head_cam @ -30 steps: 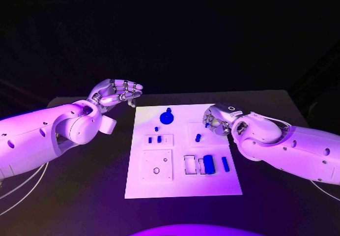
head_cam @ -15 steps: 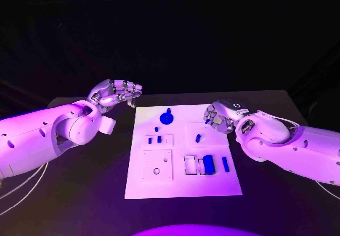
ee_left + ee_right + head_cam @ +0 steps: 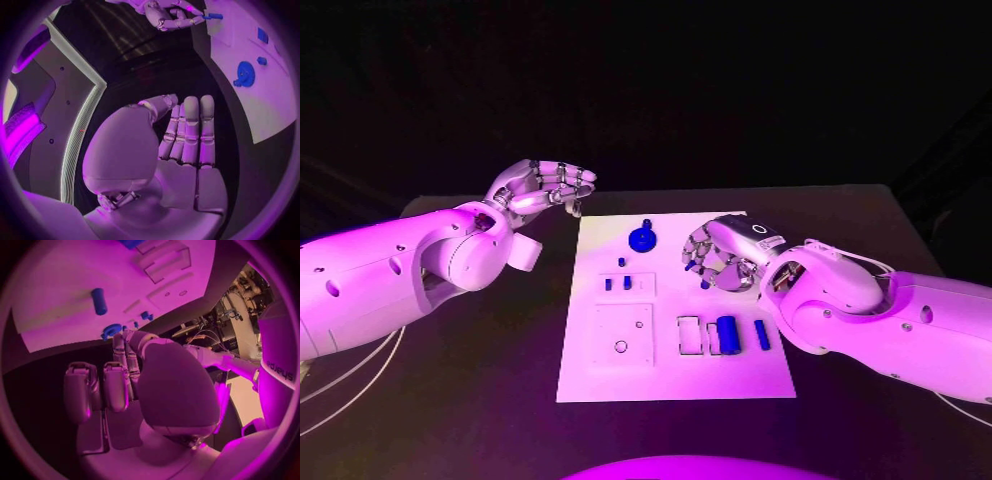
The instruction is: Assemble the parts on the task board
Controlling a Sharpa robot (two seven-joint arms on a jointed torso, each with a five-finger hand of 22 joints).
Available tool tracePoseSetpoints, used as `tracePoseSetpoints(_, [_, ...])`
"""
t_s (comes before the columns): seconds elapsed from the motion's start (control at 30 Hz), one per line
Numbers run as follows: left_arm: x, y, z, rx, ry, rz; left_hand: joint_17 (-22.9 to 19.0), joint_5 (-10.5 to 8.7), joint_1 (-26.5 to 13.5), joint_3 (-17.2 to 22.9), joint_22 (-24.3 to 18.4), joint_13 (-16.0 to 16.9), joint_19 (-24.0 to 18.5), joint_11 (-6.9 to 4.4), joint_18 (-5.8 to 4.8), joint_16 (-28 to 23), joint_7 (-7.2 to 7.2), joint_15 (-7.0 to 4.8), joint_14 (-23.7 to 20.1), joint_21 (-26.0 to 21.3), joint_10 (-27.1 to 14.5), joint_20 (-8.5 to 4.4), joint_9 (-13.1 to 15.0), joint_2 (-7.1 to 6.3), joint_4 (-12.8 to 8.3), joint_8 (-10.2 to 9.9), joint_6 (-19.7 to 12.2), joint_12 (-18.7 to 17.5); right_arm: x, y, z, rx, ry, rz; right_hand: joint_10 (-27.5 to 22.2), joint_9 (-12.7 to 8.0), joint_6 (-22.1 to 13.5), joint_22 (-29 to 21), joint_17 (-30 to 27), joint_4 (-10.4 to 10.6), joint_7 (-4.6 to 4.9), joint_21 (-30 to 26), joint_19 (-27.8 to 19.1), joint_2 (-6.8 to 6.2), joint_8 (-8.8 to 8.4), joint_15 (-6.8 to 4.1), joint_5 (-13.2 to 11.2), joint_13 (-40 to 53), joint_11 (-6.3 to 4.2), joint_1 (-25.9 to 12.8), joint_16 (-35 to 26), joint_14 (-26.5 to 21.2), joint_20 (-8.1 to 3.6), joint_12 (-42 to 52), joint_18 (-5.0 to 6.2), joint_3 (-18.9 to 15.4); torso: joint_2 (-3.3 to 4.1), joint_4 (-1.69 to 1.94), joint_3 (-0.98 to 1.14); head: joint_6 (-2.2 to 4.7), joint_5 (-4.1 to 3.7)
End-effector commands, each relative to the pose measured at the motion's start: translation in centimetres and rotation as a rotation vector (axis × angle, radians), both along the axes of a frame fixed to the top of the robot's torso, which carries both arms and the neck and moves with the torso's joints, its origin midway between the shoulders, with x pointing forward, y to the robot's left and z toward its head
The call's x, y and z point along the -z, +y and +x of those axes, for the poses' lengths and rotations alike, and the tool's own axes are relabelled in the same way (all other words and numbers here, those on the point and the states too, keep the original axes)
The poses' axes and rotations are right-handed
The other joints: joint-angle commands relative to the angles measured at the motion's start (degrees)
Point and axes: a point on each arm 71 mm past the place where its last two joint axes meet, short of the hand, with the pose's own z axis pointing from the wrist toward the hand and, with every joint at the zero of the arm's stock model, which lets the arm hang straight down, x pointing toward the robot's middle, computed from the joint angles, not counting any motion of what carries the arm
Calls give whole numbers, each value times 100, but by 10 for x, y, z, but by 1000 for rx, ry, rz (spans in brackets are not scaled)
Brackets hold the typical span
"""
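Fingers: on my right hand [image 3: 721,258] I see them curled in over the board's middle, but I cannot tell whether they pinch anything; on my left hand [image 3: 545,187] they are curled in, with nothing in them.
Table [image 3: 473,370]: black, and the board lies in its middle.
Board [image 3: 733,375]: white plate between my two arms; the left hand hangs just off its far left corner, over the table.
Disc [image 3: 642,240]: largest blue part, round, at the board's far end, left of the right hand's fingers and apart from them.
Bar [image 3: 727,331]: thick blue part near the board's near right, nearer me than the right hand, beside a white frame.
Thin bar [image 3: 762,334]: just right of the bar, close under my right forearm.
Small pieces [image 3: 627,284]: two short blue parts left of centre, well left of the right fingers.
Peg [image 3: 99,301]: blue cylinder lying on the board, beyond the right fingertips in the right wrist view, not touching them.
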Motion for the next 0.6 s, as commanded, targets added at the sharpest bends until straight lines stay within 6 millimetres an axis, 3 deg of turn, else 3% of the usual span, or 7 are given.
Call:
tracePoseSetpoints(0.03, [-1,-4,-1,19,-5,-7,-6,15,-14,-35,-8,-5,-16,0,84,-20,9,13,-30,-28,-55,19,-1,32,0,4,-38,0,1,14,-9,-66,25,-9,250,1,29,1298,152,-13,-4,-19,301,7,26,-11,-17,7,-195,-65,13,331,-4,-30,-54,25,-8,-3,-3,-15,80])
tracePoseSetpoints(0.13, [-1,-5,-1,21,-5,-7,-7,15,-15,-36,-9,-6,-18,0,84,-20,9,14,-32,-30,-58,20,-1,33,-2,5,-39,1,2,26,-16,-102,36,-5,250,1,29,1298,152,-13,-4,-19,301,7,26,-11,-17,7,-195,-65,13,331,-4,-30,-54,25,-6,-10,1,-19,141])
tracePoseSetpoints(0.4, [-1,-11,-1,32,-4,-11,-7,15,-15,-36,-9,-6,-18,0,84,-20,9,14,-32,-30,-58,20,-1,33,-2,5,-39,1,15,52,-28,-172,78,-8,252,3,26,1298,154,-18,-3,-18,301,9,25,-9,-20,6,-195,-67,15,331,-3,-35,-54,31,-3,9,-7,-43,198])
tracePoseSetpoints(0.6, [-1,-13,-1,36,-4,-12,-7,15,-13,-40,-11,-7,-22,0,85,-20,7,14,-37,-34,-65,22,-1,32,-8,7,-42,3,26,61,-29,-193,103,-13,252,5,24,1298,151,-20,-2,-21,300,10,24,-7,-20,6,-194,-68,13,330,-2,-38,-54,34,3,14,-12,-105,251])
